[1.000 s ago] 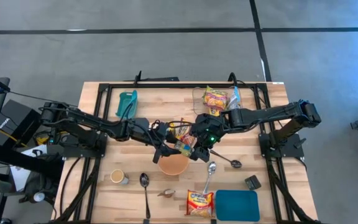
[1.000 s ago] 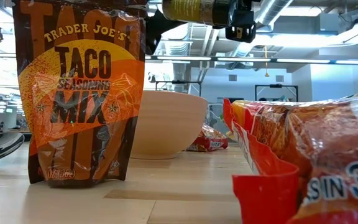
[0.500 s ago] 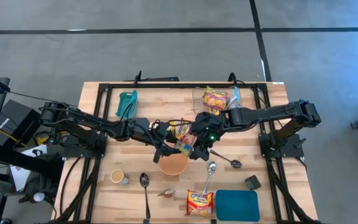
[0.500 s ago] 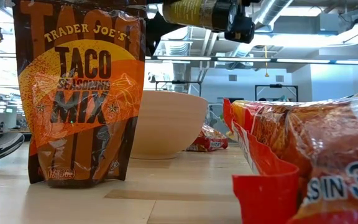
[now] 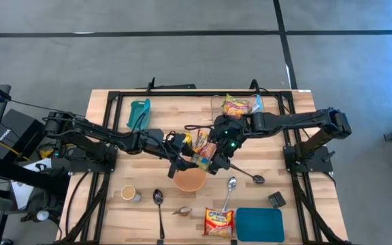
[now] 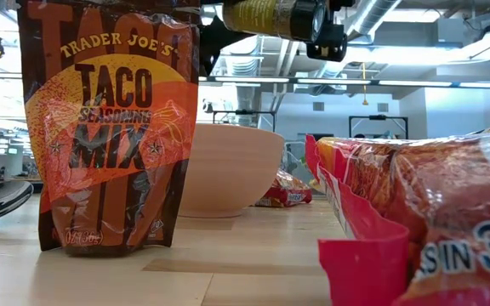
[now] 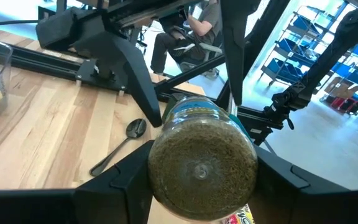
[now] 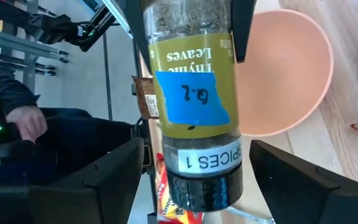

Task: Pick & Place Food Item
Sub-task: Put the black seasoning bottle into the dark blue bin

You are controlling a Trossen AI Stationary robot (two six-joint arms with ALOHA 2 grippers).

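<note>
I have both arms meeting at the middle of the high frame, just above the bowl [image 5: 190, 180]. My left gripper [image 5: 184, 163] comes in from the left and pinches the spice jar [image 5: 201, 161], which hangs in the air over the bowl's upper rim. In the left wrist view the jar [image 7: 202, 158] sits clamped between the 2 dark fingers [image 7: 118, 181], its clear bottom facing the camera and dried herbs showing inside.

My right gripper [image 5: 218, 158] reaches in from the right, spread wide around the jar's cap end. In the right wrist view the jar [image 8: 194, 93] stands between the 2 fingers [image 8: 104, 180] with clear gaps on either side, so they do not touch it. Its olive label carries a blue sticker, and the pink bowl [image 8: 291, 74] lies behind it at the upper right.

In the low view the jar [image 6: 270, 17] shows at the top center, lying level above the bowl [image 6: 232, 170]. A taco mix pouch [image 6: 109, 127] stands upright at the left of that frame.
</note>
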